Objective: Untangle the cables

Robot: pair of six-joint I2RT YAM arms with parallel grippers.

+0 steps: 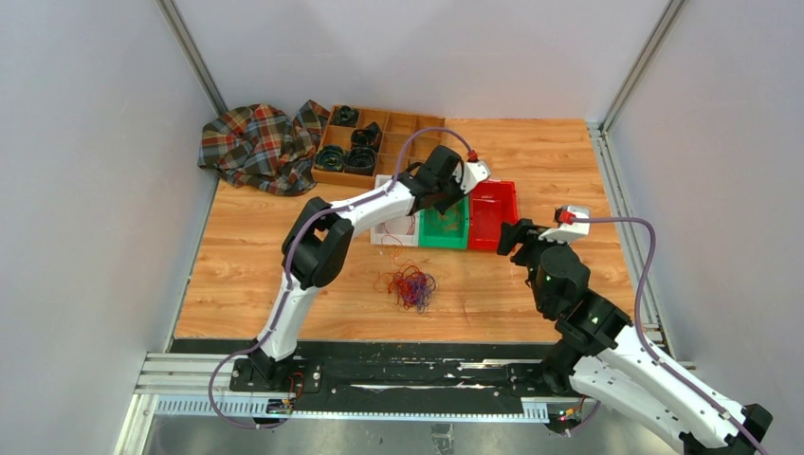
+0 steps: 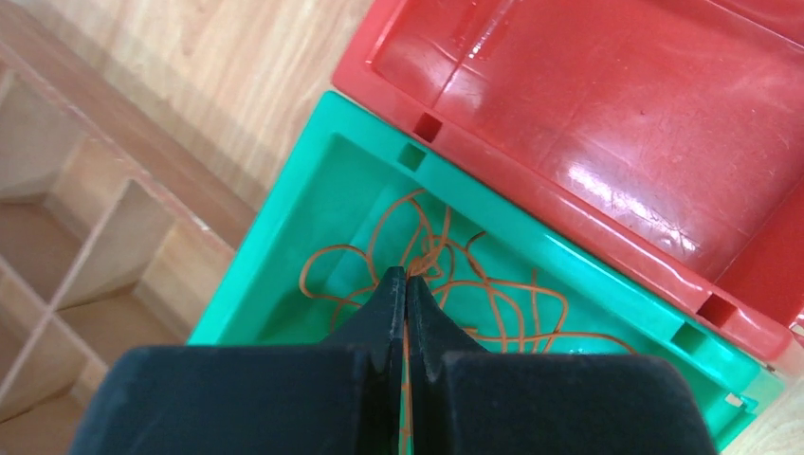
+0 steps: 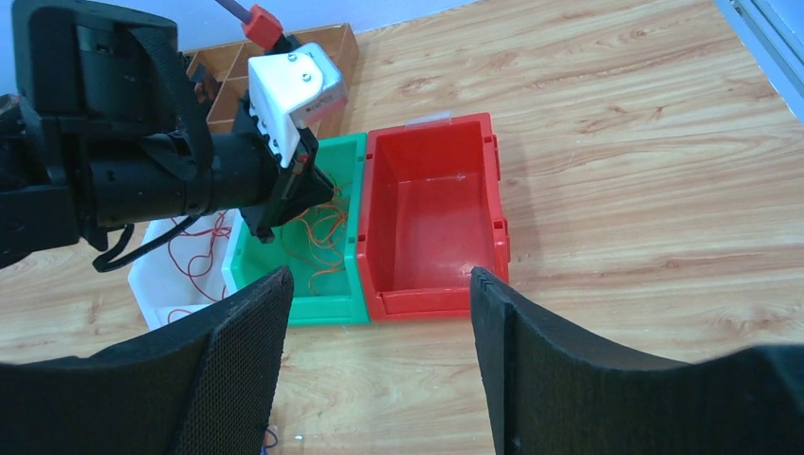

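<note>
A tangle of red and purple-blue cables (image 1: 411, 285) lies on the wooden table in front of the bins. An orange cable (image 2: 493, 289) is coiled loosely inside the green bin (image 2: 284, 227). My left gripper (image 2: 406, 277) hangs over that bin, shut on a strand of the orange cable that runs up between its jaws. In the top view the left gripper (image 1: 442, 201) sits above the green bin (image 1: 444, 239). Red cables (image 3: 190, 258) lie in the white bin (image 3: 156, 301). My right gripper (image 3: 379, 284) stands open and holds nothing, well above the table by the right side of the red bin (image 3: 431, 218).
The red bin (image 1: 493, 213) holds nothing visible. A wooden compartment tray (image 1: 365, 142) with black coiled rings stands at the back, and a plaid cloth (image 1: 256, 144) lies to its left. Grey walls close in both sides.
</note>
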